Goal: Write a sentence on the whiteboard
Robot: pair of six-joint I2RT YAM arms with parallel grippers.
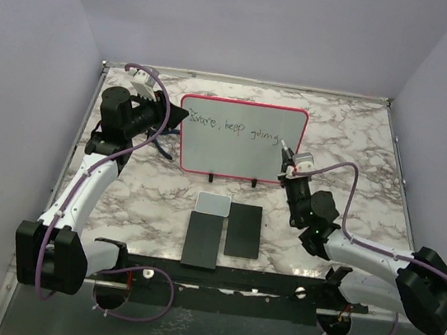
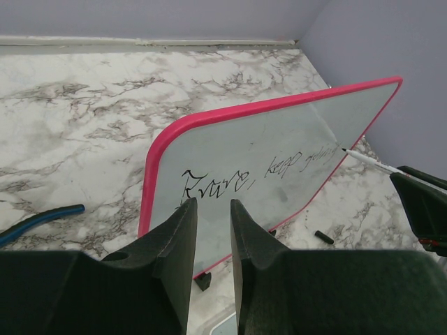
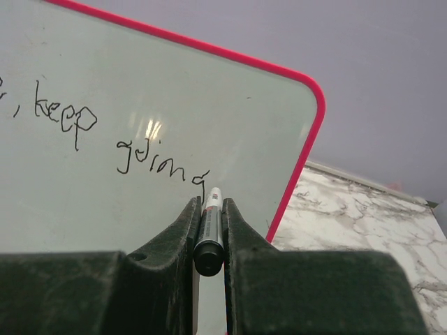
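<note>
right hand (image 3: 209,206) closest in its wrist view: two black fingers clamped on a marker (image 3: 209,234), pale barrel, black back end, tip pointing up at the whiteboard (image 3: 174,91). tip sits at the board face just right of the last "g", touching or nearly, cannot tell which. small print on the barrel, too blurred to read.

whiteboard stands upright on two small black feet (image 1: 209,178), mid bench (image 1: 350,152), toward the far side. red-pink rim, rounded corners. the sentence (image 1: 233,126) runs in one line along the upper part in thin dark handwriting. it reads "brave, keep going"; first word is messy so less sure, ", keep going" is clear from the right wrist view. line slopes slightly down to the right and ends near the right rim.

left hand (image 2: 213,206) is at the board's left edge, lower-left part of the board showing through the narrow gap between its fingers (image 2: 178,237). fingers a little apart; cannot tell if they pinch the rim or just sit in front of it.

near side of the bench: two black slabs (image 1: 202,240) side by side, touching or almost, with a small grey-white pad (image 1: 212,204) at the far end of the left one. blue cable-like thing (image 2: 42,218) lies on the marble left of the board. purple cables (image 1: 351,198) loop along both arms.
</note>
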